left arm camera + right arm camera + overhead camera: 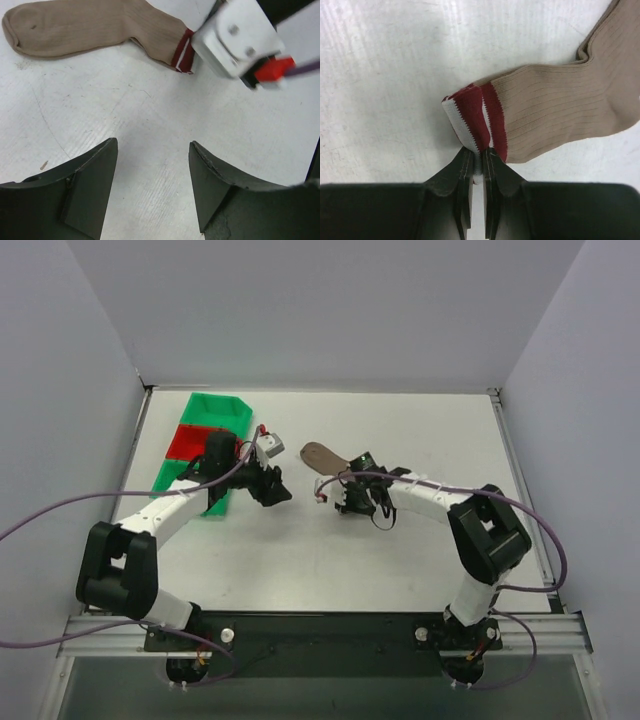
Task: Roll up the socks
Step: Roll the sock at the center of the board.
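The sock is lying flat near the middle of the desk. The right claw is pinching its folded maroon-and-white cuff. The left claw is hanging spread over bare desk just beside it. Green and red bins are sitting by the left edge.

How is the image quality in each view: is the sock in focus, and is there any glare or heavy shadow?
Top external: even light, soft shadows; the sock is small but clear. Left wrist: the sock ribbing is sharp, and the left gripper in the foreground is dark. Right wrist: the cuff is sharp, the table looks slightly washed out at upper left, and the right gripper is nearly black.
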`<state>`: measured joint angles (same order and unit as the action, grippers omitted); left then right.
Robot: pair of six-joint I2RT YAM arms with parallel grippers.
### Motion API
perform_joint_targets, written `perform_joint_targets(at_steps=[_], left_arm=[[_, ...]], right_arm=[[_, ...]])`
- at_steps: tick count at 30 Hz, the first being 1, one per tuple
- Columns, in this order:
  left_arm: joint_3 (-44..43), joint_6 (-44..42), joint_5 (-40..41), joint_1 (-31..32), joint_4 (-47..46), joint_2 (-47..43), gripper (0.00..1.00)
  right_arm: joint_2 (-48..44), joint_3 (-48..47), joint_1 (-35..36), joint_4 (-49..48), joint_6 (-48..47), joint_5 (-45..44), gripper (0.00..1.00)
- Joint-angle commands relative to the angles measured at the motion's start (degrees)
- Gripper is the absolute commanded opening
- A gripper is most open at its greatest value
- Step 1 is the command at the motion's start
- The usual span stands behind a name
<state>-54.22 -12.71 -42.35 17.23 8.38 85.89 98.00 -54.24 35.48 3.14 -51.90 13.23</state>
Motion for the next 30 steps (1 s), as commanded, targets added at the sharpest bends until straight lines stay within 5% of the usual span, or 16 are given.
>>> perform_joint_targets(at_steps=[1, 10, 23, 30], left_arm=[[5.34, -2.40, 1.74, 0.52, -10.22, -4.76, 0.69], [10.35, -9.16, 5.08, 2.89, -13.04, -8.28, 0.68], [12.91, -20.76, 31.16, 25.11, -20.67, -5.82, 0.68], [11.94, -29.73, 44.00, 35.49, -27.71, 4.71, 0.67]], right_arm=[[7.20, -11.66, -4.54, 24.50, 2.94, 9.59, 0.00], [21.96, -36.80, -9.29, 47.11, 1.89, 20.59, 0.00], [43.40, -64.30, -11.05, 74.37, 2.24, 33.08, 0.00], [45.00, -64.94, -10.88, 77.72, 1.63, 33.00, 0.00]])
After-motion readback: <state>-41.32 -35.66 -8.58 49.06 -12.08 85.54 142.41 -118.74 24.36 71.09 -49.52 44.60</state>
